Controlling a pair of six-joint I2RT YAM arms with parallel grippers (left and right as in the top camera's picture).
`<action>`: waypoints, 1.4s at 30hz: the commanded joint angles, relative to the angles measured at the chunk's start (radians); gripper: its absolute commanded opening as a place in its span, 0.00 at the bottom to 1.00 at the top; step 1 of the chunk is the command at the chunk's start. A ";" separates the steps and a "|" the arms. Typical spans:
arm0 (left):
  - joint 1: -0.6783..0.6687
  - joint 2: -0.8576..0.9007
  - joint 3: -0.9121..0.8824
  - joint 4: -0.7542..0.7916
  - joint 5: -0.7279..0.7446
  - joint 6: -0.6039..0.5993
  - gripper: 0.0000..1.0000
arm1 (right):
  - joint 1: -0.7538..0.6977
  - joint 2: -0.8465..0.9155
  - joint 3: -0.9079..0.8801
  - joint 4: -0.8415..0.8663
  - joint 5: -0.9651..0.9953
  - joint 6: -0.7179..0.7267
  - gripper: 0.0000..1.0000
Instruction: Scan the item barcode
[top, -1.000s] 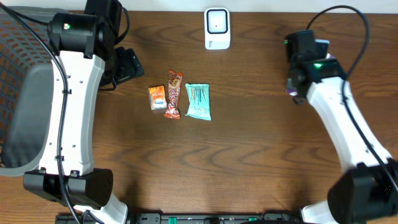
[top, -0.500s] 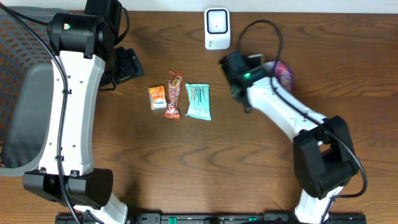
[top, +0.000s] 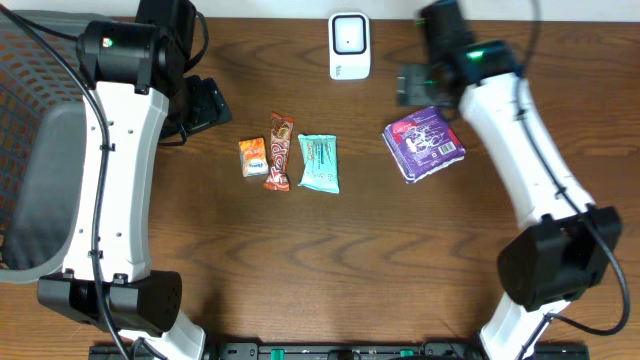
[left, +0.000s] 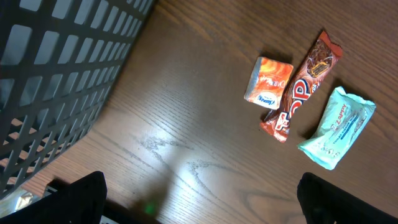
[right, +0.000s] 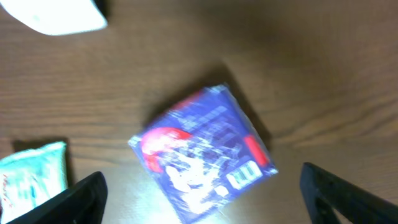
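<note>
Purple packet (right: 202, 158) shows from right wrist, orange sachet (left: 268, 81) from left.

Dark plastic grid basket (left: 62, 74) fills upper-left corner, standing on brown wood-grain table (left: 186, 93). Upper right, 3 snacks in a row: small square orange foil packet (left: 268, 81), long red-brown candy bar wrapper (left: 301, 87) just beside it, mint-green crinkled pouch (left: 337, 127) to bar's lower right. Left gripper (left: 205, 202) w/ black fingertips (left: 81, 199) spread to both bottom corners.
</note>
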 joint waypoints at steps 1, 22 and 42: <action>0.000 -0.002 0.004 -0.053 -0.006 -0.001 0.98 | -0.117 0.011 -0.040 -0.021 -0.268 -0.120 0.98; 0.000 -0.002 0.004 -0.053 -0.006 -0.001 0.98 | 0.020 0.026 -0.323 0.177 -0.267 -0.245 0.73; 0.000 -0.002 0.004 -0.053 -0.006 -0.001 0.98 | 0.261 0.078 -0.539 0.459 0.371 0.010 0.71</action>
